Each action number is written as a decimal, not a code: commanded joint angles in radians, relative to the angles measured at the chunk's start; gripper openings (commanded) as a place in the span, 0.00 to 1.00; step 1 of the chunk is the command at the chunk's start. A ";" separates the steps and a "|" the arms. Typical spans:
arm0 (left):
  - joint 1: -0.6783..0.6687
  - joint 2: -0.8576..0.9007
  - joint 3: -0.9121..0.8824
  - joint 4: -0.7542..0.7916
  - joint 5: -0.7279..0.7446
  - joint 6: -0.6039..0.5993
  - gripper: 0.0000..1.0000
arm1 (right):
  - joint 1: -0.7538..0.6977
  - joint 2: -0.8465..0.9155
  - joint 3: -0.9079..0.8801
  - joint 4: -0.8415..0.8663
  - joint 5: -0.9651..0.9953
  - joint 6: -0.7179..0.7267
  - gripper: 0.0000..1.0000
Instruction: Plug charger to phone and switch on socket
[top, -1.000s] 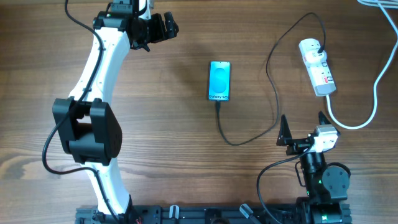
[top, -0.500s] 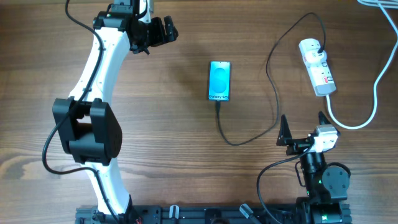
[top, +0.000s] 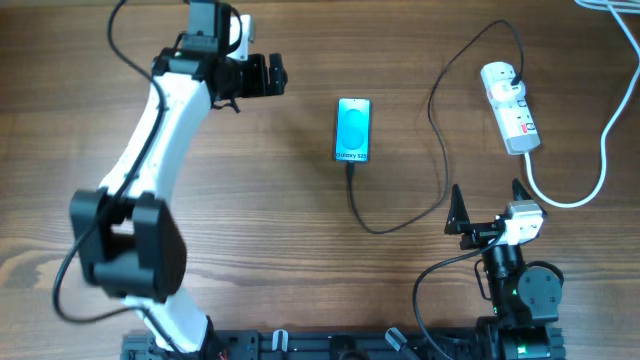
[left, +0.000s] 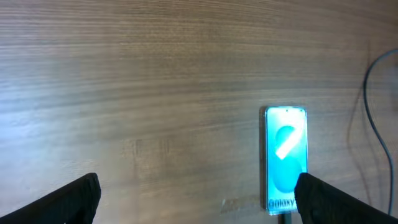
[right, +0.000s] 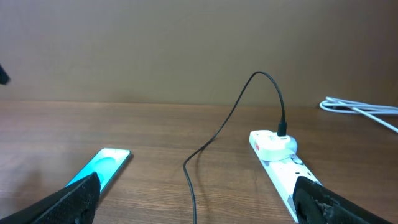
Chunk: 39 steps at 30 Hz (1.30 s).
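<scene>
The phone (top: 353, 130) lies flat mid-table with its cyan screen up. It also shows in the left wrist view (left: 286, 158) and the right wrist view (right: 99, 167). The charger cable (top: 372, 226) runs from the phone's near end in a loop to its white plug (top: 497, 75), which sits in the socket strip (top: 514, 122). In the right wrist view the cable (right: 205, 148), the plug (right: 273, 143) and the strip (right: 291, 175) show too. My left gripper (top: 264, 75) is open and empty, left of the phone; in its wrist view (left: 199, 190) the phone is by the right finger. My right gripper (top: 487, 207) is open and empty just in front of the strip, as its wrist view (right: 193, 199) also shows.
The strip's thick white cord (top: 585, 195) loops off its near end and up the right edge of the table; it shows in the right wrist view (right: 360, 107). Bare wooden table (top: 250, 200) lies between the arms.
My left arm has swung, and its gripper has moved a little nearer and toward the phone. The right arm, phone, cable and strip have not moved.
</scene>
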 joint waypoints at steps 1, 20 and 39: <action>0.008 -0.132 -0.115 0.013 -0.078 0.025 1.00 | -0.004 -0.014 -0.002 0.004 -0.010 0.019 1.00; 0.107 -0.963 -0.761 0.137 -0.262 0.020 1.00 | -0.004 -0.014 -0.002 0.004 -0.010 0.019 1.00; 0.130 -1.500 -1.247 0.565 -0.123 0.020 1.00 | -0.004 -0.014 -0.002 0.004 -0.010 0.019 1.00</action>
